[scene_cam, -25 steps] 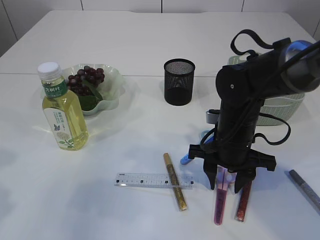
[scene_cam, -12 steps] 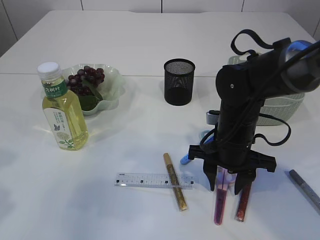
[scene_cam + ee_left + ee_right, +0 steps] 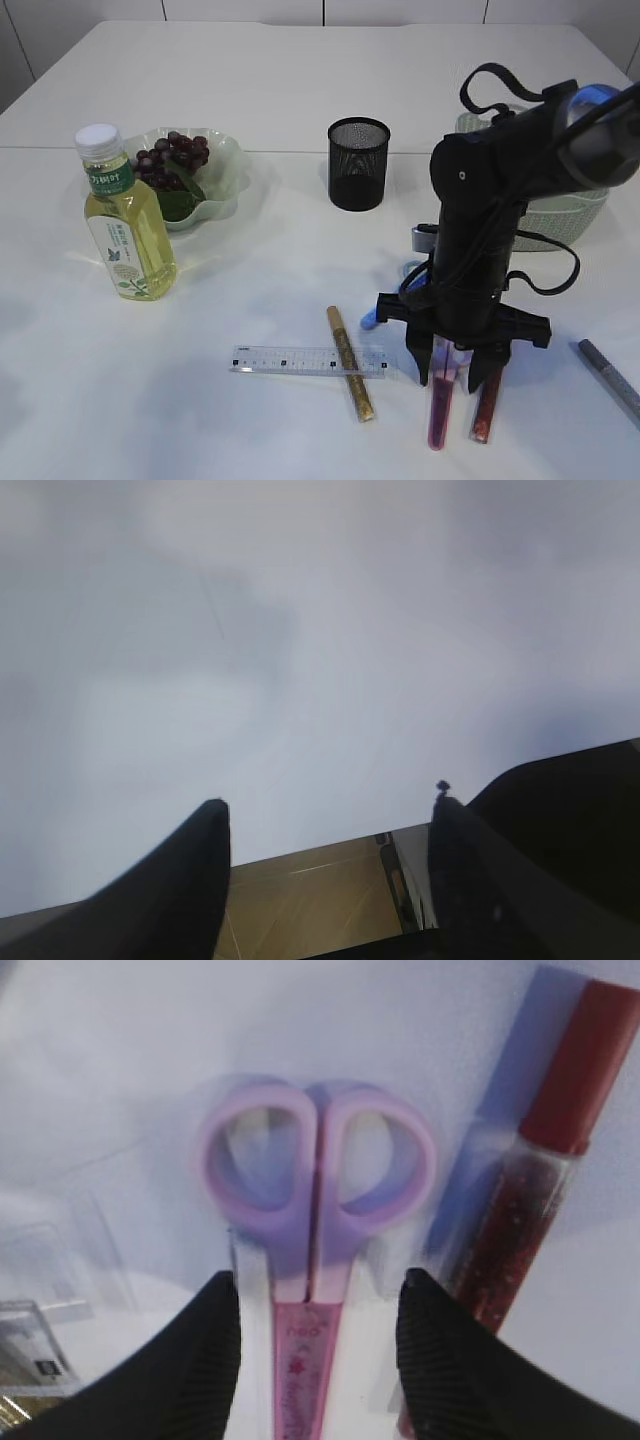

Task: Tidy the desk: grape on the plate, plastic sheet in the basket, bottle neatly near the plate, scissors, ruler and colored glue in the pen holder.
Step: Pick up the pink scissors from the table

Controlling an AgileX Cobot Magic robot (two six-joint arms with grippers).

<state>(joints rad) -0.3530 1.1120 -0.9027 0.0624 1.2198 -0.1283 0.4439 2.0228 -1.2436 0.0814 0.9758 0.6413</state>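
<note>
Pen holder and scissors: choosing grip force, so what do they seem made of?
The pen holder looks like matte black wire mesh, probably metal: light shows through its fine grid. The scissors have smooth lilac handles, apparently plastic, and a translucent pink blade cover with printing, likely plastic too.

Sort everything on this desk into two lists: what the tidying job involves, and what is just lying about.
Job:
grapes on plate
bottle
pen holder
basket
scissors, between the right gripper fingers
ruler
gold glue
red glue
grey glue

Lying about:
small blue item, too hidden to name
</note>
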